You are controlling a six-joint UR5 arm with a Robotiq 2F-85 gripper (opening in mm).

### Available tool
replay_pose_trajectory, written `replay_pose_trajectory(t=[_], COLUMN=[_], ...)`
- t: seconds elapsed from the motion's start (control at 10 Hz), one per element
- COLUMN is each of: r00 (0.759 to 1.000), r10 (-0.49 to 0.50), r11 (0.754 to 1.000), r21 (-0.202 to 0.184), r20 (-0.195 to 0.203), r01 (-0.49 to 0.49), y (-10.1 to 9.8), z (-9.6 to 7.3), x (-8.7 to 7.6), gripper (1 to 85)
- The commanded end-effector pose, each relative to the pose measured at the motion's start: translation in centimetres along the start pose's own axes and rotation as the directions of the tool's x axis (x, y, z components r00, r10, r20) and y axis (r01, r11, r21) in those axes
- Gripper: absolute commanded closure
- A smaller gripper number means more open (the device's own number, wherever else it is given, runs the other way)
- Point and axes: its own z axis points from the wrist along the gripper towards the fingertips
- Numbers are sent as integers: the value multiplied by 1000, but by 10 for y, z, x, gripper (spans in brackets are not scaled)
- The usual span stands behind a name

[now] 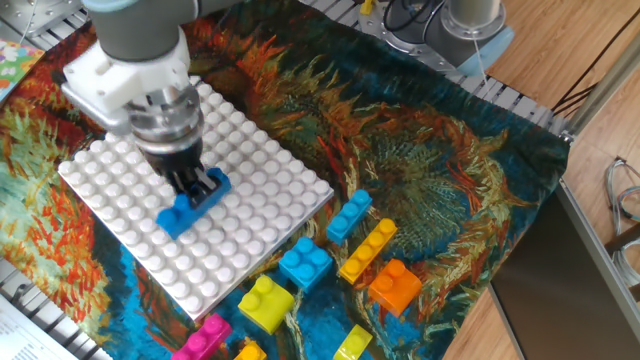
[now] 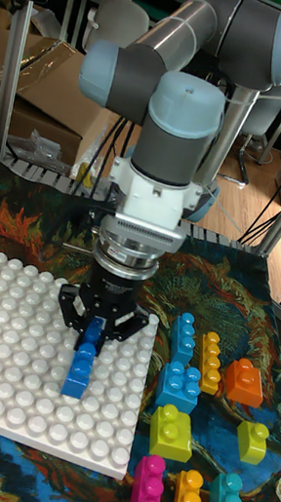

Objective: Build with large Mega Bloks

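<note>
The end effector (image 2: 97, 322) stands over the white baseplate (image 1: 270, 180), its two fingers closed on the upper end of a dark blue brick (image 1: 193, 204), which is near the middle of the plate and runs slantwise across it. Even from the tall fixed view, whether the brick (image 2: 81, 361) is fully pressed down, only resting on the stud tops or still held above them cannot be told. The remaining bricks lie loose on the patterned cloth (image 1: 420, 170) covering the tabletop, beside the plate's near corner: two light blue bricks (image 1: 349, 214), two long orange-yellow bricks (image 1: 367, 249), an orange brick (image 1: 396, 285), two yellow-green bricks, a pink brick and a long teal brick. The main risk appears to be misalignment: if the brick's sockets sit off the stud grid, pressing could jam it crooked or skid the plate over the cloth. Letting go before it is seated could leave it loose, and lifting away with the fingers not fully parted could drag it back off.
</note>
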Motion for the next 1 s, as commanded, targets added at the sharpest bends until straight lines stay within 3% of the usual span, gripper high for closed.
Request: replay_pose_trajectory(t=[0.0,0.4,0.5,0.8,0.9], r00=[1000,994,995,999,999], r10=[1,109,97,38,47], r11=[1000,994,995,999,999], r21=[-14,-11,7,11,-4], r20=[17,-5,-10,-22,-22], r01=[-1,-109,-97,-38,-48], y=[-9,-10,-19,-74,-73], z=[2,2,1,3,5], x=[10,16,18,32,34], gripper=[843,843,843,843,843])
